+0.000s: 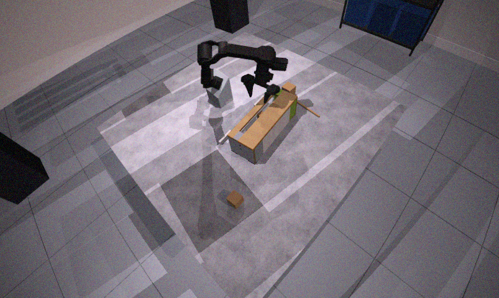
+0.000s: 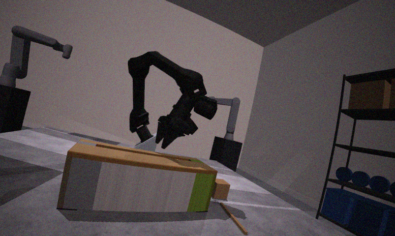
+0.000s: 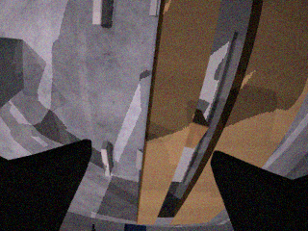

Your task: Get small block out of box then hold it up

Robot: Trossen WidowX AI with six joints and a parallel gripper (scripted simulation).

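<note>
Small block (image 1: 258,114) (image 3: 194,134), apparently the brown piece glimpsed through the top slot, sat inside the box (image 1: 272,120) (image 2: 146,187) (image 3: 178,91), right of centre in the wrist view. The claw (image 1: 258,99) (image 2: 160,145) (image 3: 153,153) hung open and unloaded above the box. One loose cube (image 1: 235,199) lay on the floor (image 1: 299,184) (image 2: 32,219) (image 3: 120,43), lower centre of the top view.
</note>
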